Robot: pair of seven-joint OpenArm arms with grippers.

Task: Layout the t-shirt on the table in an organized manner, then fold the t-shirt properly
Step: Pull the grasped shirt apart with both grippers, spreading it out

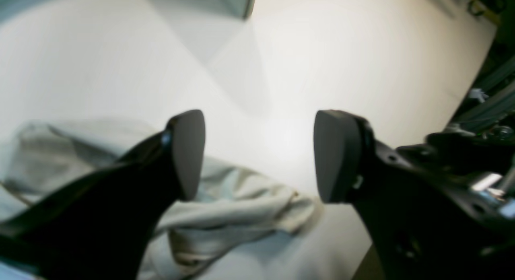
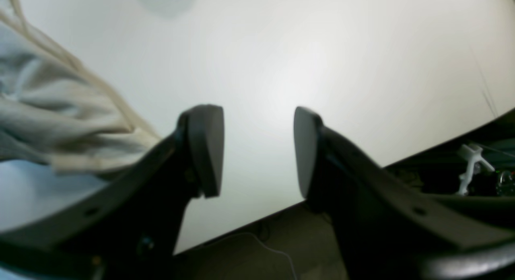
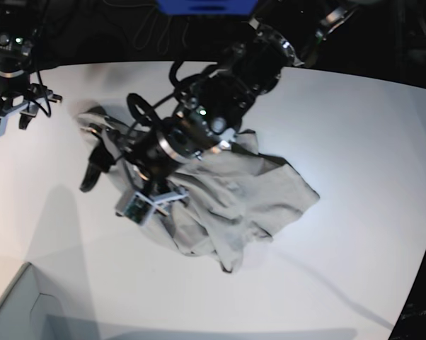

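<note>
The t-shirt [image 3: 248,191] lies crumpled in a light grey-beige heap near the middle of the white table [image 3: 361,120]. My left gripper [image 3: 94,152] hangs over the table just off the heap's left end. In the left wrist view this gripper [image 1: 261,155] is open, bare table [image 1: 362,71] between its pads, and rumpled t-shirt [image 1: 241,203] below and to the left. My right gripper [image 2: 257,151] is open and holds nothing, above the table [image 2: 322,50] near its edge, with the t-shirt [image 2: 60,123] off to its left. In the base view the right gripper [image 3: 11,117] sits far left.
A grey box corner [image 3: 15,304] shows at the lower left of the base view. Beyond the table edge [image 2: 281,209] there is floor with a thin cable and dark equipment [image 2: 470,167]. The left arm [image 3: 220,92] stretches across the table's back half.
</note>
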